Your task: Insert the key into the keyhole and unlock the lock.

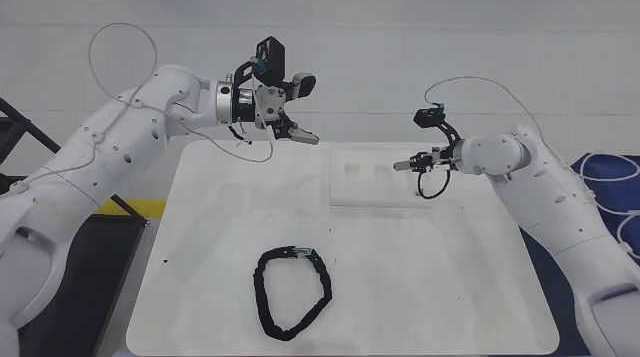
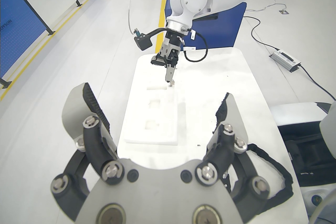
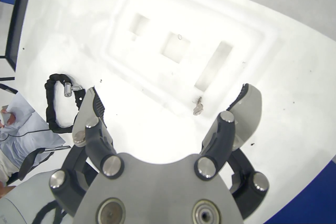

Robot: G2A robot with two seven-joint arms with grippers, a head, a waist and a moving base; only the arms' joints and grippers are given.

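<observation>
- The key (image 3: 198, 107) lies flat on the white foam tray (image 3: 157, 12), just past one end of its long slot and close to the tray's outer rim. It is too small to make out its shape clearly.
- The right gripper (image 3: 169, 88) hangs over that end of the tray with its jaws spread wide. The key lies on the foam between the two fingers, nearer one of them and touched by neither. Nothing is gripped.
- The tray has three recesses in a row: two square ones and the long slot. It sits toward the far side of the table (image 1: 450, 287), with its rear edge near the table's far edge.
- The lock (image 1: 292, 297), a chain in a black sleeve, lies in a closed loop on the near half of the table. It is well apart from the tray, with bare tabletop all around it. Its metal cylinder (image 3: 67, 90) sits at the end of the loop facing the tray.
- The left gripper (image 1: 310, 110) is above the table's far edge, beside the tray's other end and clear of the surface. Its jaws are wide apart and hold nothing.
- Between lock and tray runs a broad strip of open tabletop, and the table's right side is bare out to its edge.
</observation>
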